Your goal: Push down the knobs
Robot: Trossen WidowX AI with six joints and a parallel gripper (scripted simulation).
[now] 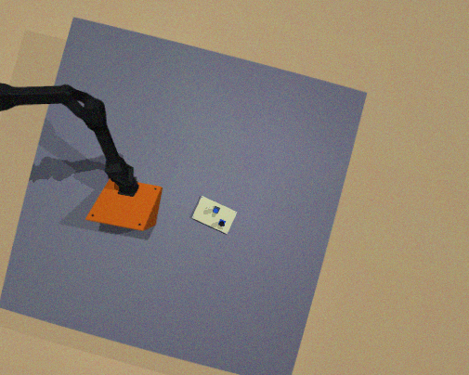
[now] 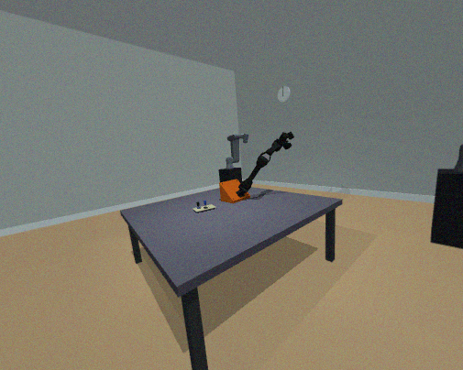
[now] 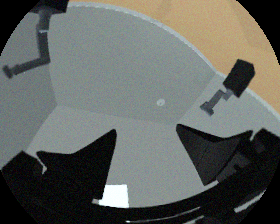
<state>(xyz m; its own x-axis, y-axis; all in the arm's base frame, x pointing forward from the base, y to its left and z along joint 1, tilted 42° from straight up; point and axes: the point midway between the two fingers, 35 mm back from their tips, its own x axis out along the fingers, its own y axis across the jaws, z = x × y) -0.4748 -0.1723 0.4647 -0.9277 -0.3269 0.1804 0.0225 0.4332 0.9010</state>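
The cream circuit board [image 1: 227,216] [image 2: 211,208] lies on the table, small in the top and exterior views. A blue knob [image 1: 216,210] [image 2: 204,202] and a black knob [image 1: 222,223] [image 2: 198,203] stand upright on it. The views are too small to tell the gap under either knob. My gripper [image 2: 291,140] [image 3: 147,129] is open and empty, raised high behind the orange mount and far from the board. The wrist view shows the two dark fingers wide apart with walls, floor and two grey arms on black pedestals beyond; the board is not in that view.
The orange wedge-shaped mount [image 1: 123,209] [image 2: 229,190] carries my arm's base and stands on the table [image 1: 244,130] [image 2: 241,229] beside the board. Away from the table, a grey arm [image 2: 235,148] stands on a black pedestal, and another black pedestal [image 2: 457,201] is at the right.
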